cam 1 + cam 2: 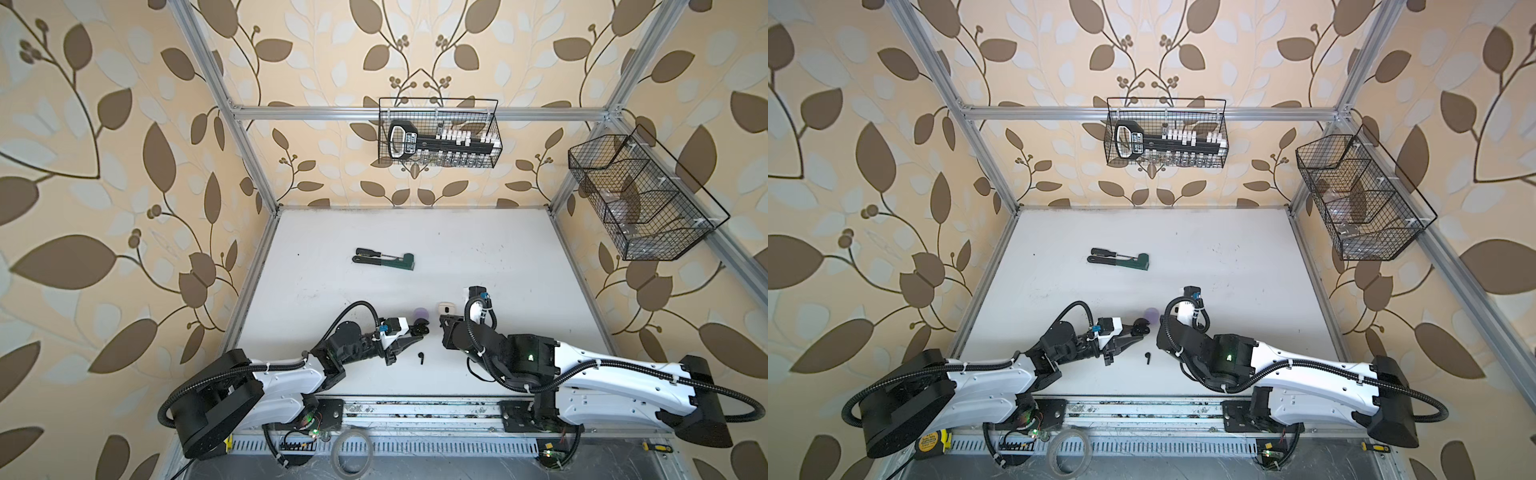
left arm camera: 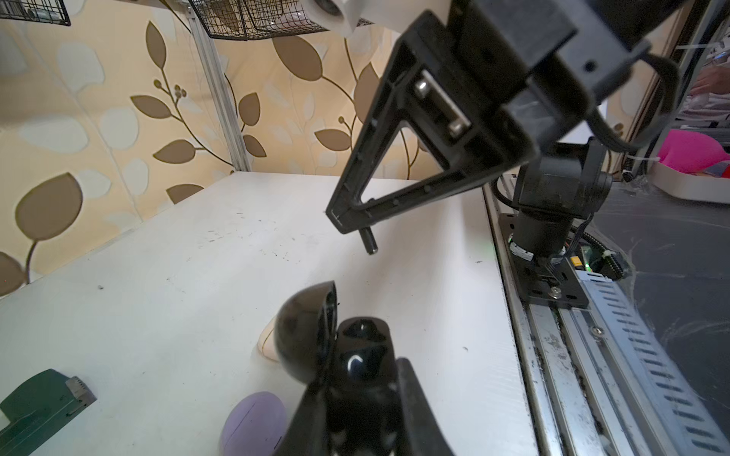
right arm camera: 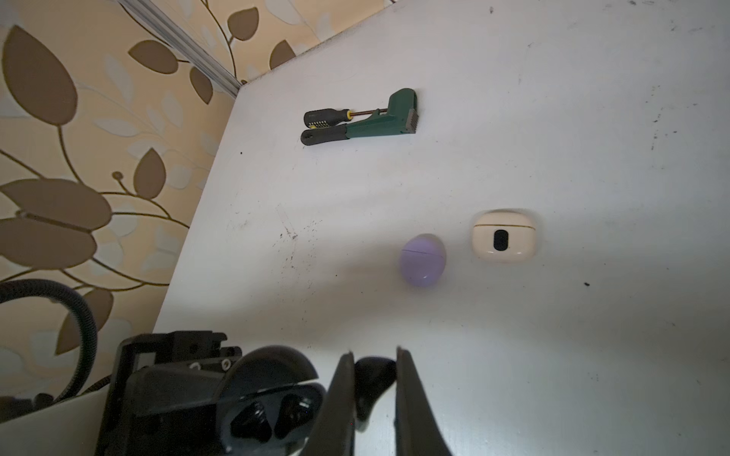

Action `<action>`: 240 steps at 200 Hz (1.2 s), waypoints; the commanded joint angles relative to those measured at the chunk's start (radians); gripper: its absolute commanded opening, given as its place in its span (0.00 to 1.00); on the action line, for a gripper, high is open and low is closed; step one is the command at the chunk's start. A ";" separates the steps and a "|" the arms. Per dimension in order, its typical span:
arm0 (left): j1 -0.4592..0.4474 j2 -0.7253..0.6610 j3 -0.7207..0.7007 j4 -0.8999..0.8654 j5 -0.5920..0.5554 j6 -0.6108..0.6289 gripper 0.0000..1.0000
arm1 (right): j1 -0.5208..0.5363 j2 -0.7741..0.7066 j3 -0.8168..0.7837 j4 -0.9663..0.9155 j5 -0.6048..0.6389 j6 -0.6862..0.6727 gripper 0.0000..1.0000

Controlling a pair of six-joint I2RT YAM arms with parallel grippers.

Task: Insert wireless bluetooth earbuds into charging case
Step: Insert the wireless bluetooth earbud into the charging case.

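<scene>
Pinching a small black short-stemmed earbud (image 3: 373, 379), right gripper (image 3: 374, 355) closed on it, left gripper (image 2: 359, 377) clamping open black case (image 2: 304, 335)

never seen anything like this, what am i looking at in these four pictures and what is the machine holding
This is a robot with two arms working over a white table. Two of the pictures look down from above, side by side. The other two come from a small camera on each arm's wrist.

The left gripper is shut on an open black charging case. The right gripper pinches a black earbud right beside that case.

A second black earbud lies loose on the table between the arms. Further back lie a closed lilac case, a closed cream case, and a green tool with a screwdriver beside it.
</scene>
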 commanded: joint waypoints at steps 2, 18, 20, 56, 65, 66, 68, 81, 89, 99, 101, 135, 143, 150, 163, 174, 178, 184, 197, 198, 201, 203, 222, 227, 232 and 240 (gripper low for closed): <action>-0.013 0.000 0.041 0.115 -0.027 -0.044 0.00 | 0.052 0.003 0.009 0.072 0.120 0.003 0.14; -0.018 0.000 0.040 0.131 -0.020 -0.058 0.00 | 0.066 0.019 0.019 0.092 0.133 -0.007 0.14; -0.018 0.000 0.041 0.133 -0.019 -0.060 0.00 | 0.067 0.020 0.020 0.095 0.134 -0.007 0.14; -0.024 -0.003 0.044 0.136 -0.030 -0.076 0.00 | 0.097 0.039 0.015 0.149 0.170 -0.024 0.13; -0.024 -0.005 0.045 0.136 -0.036 -0.080 0.00 | 0.103 0.042 0.016 0.151 0.177 -0.024 0.13; -0.024 -0.005 0.045 0.136 -0.038 -0.080 0.00 | 0.102 0.042 0.016 0.152 0.178 -0.024 0.13; -0.024 -0.006 0.045 0.135 -0.038 -0.080 0.00 | 0.102 0.044 0.015 0.152 0.179 -0.024 0.13; -0.026 -0.011 0.046 0.132 -0.043 -0.085 0.00 | 0.108 0.045 0.012 0.164 0.185 -0.026 0.13; -0.026 -0.013 0.046 0.129 -0.043 -0.086 0.00 | 0.112 0.046 0.007 0.177 0.188 -0.028 0.13; -0.026 -0.016 0.046 0.129 -0.046 -0.091 0.00 | 0.115 0.047 0.002 0.194 0.191 -0.035 0.13; -0.026 -0.017 0.046 0.129 -0.046 -0.092 0.00 | 0.116 0.048 0.001 0.196 0.193 -0.036 0.12; -0.026 -0.032 0.050 0.117 -0.040 -0.109 0.00 | 0.126 0.068 0.001 0.218 0.214 -0.049 0.13; -0.026 -0.035 0.049 0.117 -0.038 -0.110 0.00 | 0.126 0.073 0.001 0.222 0.218 -0.050 0.13; -0.026 -0.037 0.049 0.117 -0.038 -0.112 0.00 | 0.126 0.078 -0.001 0.226 0.220 -0.052 0.13; -0.026 -0.040 0.049 0.117 -0.038 -0.115 0.00 | 0.126 0.086 0.000 0.232 0.223 -0.052 0.13; -0.026 -0.042 0.049 0.115 -0.038 -0.117 0.00 | 0.126 0.094 0.001 0.232 0.223 -0.051 0.13; -0.026 -0.043 0.049 0.115 -0.040 -0.119 0.00 | 0.126 0.095 0.001 0.232 0.223 -0.052 0.13; -0.026 -0.045 0.049 0.115 -0.041 -0.120 0.00 | 0.125 0.099 0.001 0.234 0.223 -0.052 0.13; -0.026 -0.050 0.049 0.114 -0.046 -0.129 0.00 | 0.126 0.104 0.000 0.238 0.222 -0.052 0.13; -0.026 -0.050 0.049 0.114 -0.047 -0.128 0.00 | 0.126 0.105 0.000 0.238 0.221 -0.051 0.13; -0.026 -0.052 0.050 0.111 -0.047 -0.130 0.00 | 0.126 0.106 0.000 0.240 0.221 -0.051 0.13; -0.026 -0.053 0.051 0.111 -0.048 -0.133 0.00 | 0.126 0.107 -0.001 0.240 0.221 -0.052 0.13; -0.026 -0.061 0.053 0.104 -0.044 -0.143 0.00 | 0.127 0.115 -0.005 0.250 0.218 -0.052 0.13; -0.027 -0.063 0.054 0.104 -0.044 -0.147 0.00 | 0.127 0.118 -0.007 0.253 0.217 -0.052 0.13; -0.026 -0.065 0.053 0.106 -0.043 -0.149 0.00 | 0.127 0.120 -0.007 0.256 0.216 -0.054 0.13; -0.026 -0.068 0.053 0.104 -0.041 -0.154 0.00 | 0.127 0.124 -0.007 0.259 0.213 -0.052 0.13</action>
